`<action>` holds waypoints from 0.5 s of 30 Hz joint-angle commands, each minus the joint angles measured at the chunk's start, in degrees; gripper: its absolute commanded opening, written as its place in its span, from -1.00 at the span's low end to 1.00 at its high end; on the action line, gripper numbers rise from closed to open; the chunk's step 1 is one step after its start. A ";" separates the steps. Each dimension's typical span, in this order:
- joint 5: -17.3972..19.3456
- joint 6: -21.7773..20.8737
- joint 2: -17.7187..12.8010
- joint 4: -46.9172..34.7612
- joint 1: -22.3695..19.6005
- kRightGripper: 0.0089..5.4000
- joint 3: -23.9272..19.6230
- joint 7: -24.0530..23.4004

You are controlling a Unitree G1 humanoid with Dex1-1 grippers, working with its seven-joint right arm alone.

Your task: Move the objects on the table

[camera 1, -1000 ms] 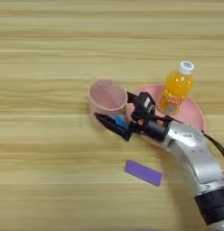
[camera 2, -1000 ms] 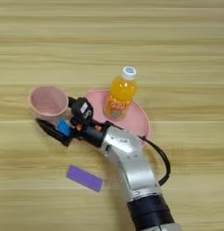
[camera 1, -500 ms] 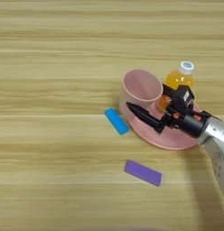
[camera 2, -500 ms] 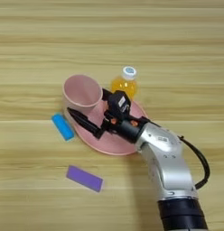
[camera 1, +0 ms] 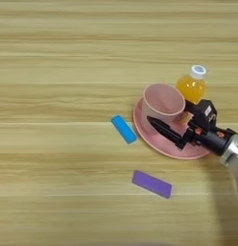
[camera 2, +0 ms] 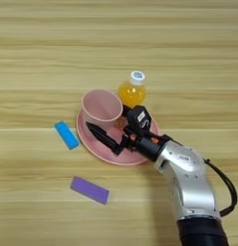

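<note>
The pale pink cup (camera 2: 102, 106) is held just over the left part of the round pink plate (camera 2: 99, 146). My right gripper (camera 2: 98, 128) reaches in from the right and is shut on the cup. One black finger (camera 2: 105, 138) lies along the cup's near wall, and the other is hidden behind the cup. The orange-juice bottle (camera 2: 132, 90) stands at the plate's far edge, just behind the gripper's wrist. The bright blue block (camera 1: 124, 129) lies flat on the table (camera 1: 53, 72) left of the plate. Nearer to me lies the purple block (camera 1: 151, 183).
The silver forearm (camera 2: 188, 178) comes up from the bottom right and passes over the plate's right side. Bare wood stretches to the left of and behind the objects.
The gripper has carried the cup rightward, from beside the blue block to just over the plate. The blue block, once under the fingers, now lies uncovered. The purple block has stayed put.
</note>
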 commanded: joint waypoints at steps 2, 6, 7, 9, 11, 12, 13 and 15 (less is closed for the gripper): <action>-0.54 -2.47 -2.21 0.48 -2.55 0.60 -1.48 -1.13; -0.97 -3.34 -2.23 2.69 -2.77 0.60 -1.45 -1.14; -1.05 -3.52 -2.20 3.03 -2.80 0.60 -1.43 -1.10; -1.17 -3.78 -2.18 3.56 -2.85 0.60 -1.35 -1.05; -1.23 -3.94 -2.11 3.85 -2.84 0.71 -1.20 -1.02; -1.29 -4.03 -2.03 3.99 -2.83 0.75 -1.09 -1.04; -1.34 -4.08 -1.95 4.08 -2.84 0.80 -1.01 -1.06; -1.37 -4.12 -1.85 4.20 -2.90 0.87 -0.95 -1.06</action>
